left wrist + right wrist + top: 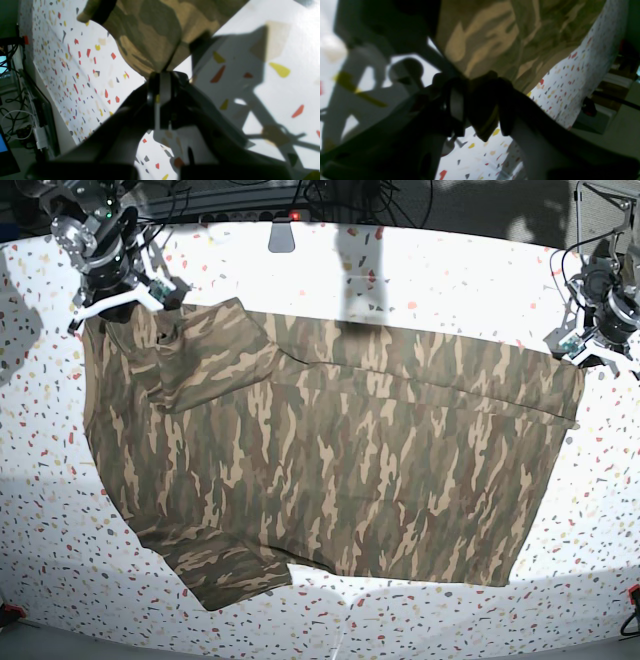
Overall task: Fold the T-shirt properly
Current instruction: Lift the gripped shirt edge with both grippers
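The camouflage T-shirt (pixel 330 450) lies spread wide over the speckled white table (pixel 450 270), one sleeve at the front left and another folded over near the back left. My right gripper (pixel 125 305) is at that back-left corner. In the right wrist view the T-shirt (pixel 495 32) bunches down between the dark fingers of the right gripper (pixel 481 82), which are closing on it. At the shirt's far right edge is my left gripper (pixel 583 352). In the left wrist view the left gripper (pixel 162 75) is pinched shut on a taut fold of the T-shirt (pixel 155 32).
Cables and a small grey box (pixel 285 235) run along the table's back edge. Beside the table's side edge, loose cables (pixel 15 100) hang near a screen. Bare tabletop shows in front of the shirt and at both sides.
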